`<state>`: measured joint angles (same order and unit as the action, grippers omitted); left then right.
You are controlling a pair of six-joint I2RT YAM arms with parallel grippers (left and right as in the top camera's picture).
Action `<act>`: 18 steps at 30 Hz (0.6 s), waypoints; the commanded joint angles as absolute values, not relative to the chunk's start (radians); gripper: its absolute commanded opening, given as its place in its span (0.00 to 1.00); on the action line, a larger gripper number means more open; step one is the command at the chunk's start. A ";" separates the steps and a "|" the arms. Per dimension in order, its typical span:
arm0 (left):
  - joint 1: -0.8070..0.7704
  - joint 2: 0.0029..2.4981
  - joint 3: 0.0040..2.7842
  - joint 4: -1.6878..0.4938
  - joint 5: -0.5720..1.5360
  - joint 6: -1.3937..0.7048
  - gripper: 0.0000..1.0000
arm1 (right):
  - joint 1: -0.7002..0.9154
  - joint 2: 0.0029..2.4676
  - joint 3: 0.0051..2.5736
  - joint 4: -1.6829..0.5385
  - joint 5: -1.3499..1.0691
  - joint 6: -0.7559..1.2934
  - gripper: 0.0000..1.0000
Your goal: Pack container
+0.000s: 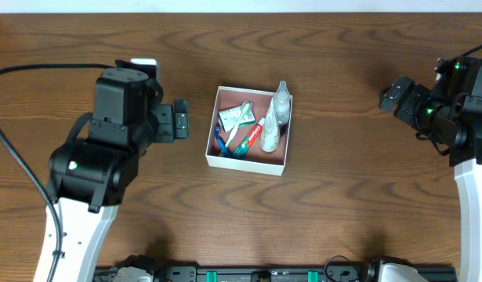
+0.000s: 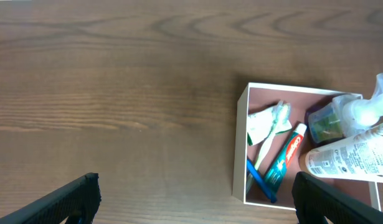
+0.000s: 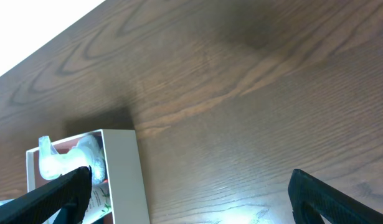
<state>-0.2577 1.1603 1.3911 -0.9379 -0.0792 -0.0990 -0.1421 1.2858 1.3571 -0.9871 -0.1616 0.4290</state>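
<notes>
Brown wooden table [image 1: 342, 188] holds the filled container [image 1: 244, 164]; left fingers [image 2: 66, 199] and right fingers [image 3: 331, 199] gape empty.

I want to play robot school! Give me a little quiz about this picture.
1. True or false: the toothpaste lies inside the container.
2. Which gripper holds something? A left, B right, C neither.
3. Fill in: the container's outer walls are ____.
Key: 1 true. 2 C: the left gripper and right gripper are both open and empty. 3 white.
</notes>
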 commanded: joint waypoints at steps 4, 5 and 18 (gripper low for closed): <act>-0.253 1.135 1.396 -0.941 -0.175 -0.072 0.98 | -0.149 1.285 1.359 -0.989 -0.165 0.437 0.99; -0.252 1.132 1.396 -0.941 -0.194 -0.072 0.98 | -0.149 1.285 1.359 -0.988 -0.165 0.437 0.99; -0.001 0.838 1.140 -0.873 -0.147 -0.059 0.98 | -0.149 1.285 1.359 -0.988 -0.165 0.437 0.99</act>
